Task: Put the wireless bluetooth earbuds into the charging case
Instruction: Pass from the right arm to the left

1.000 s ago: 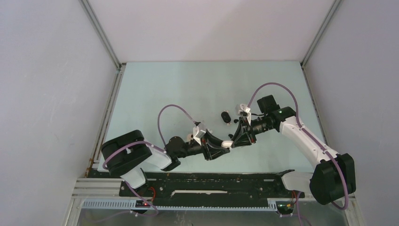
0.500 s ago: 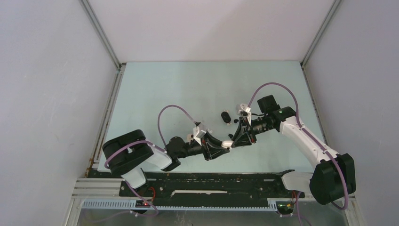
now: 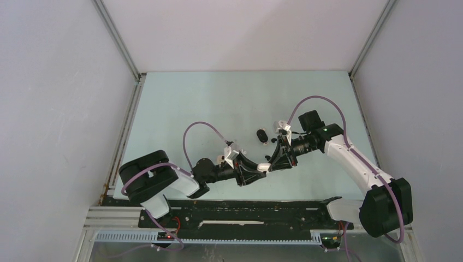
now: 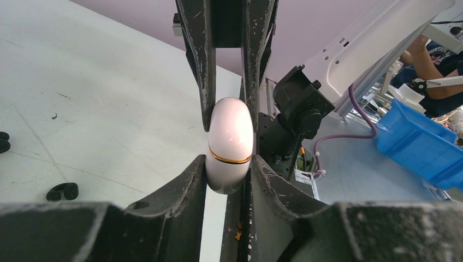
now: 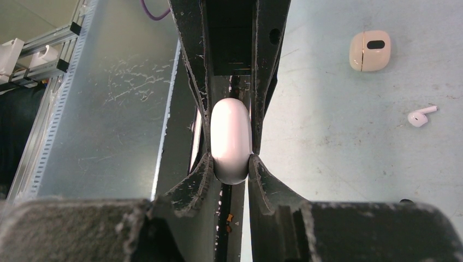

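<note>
White and glossy, the charging case [image 4: 230, 139] is pinched by your left gripper [image 4: 229, 162] and right gripper [image 5: 229, 159], jaws narrow on it. Pull unevenly and it may squirt out. One white earbud [image 5: 421, 115] lies on the surface [image 5: 327, 136], well apart.

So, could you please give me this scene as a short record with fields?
Held item: glossy white oval charging case with gold seam band, closed
Left gripper: shut on it
Right gripper: shut on it from the opposite side
On table: white stemmed earbud; cream rounded case; black earbuds
</note>
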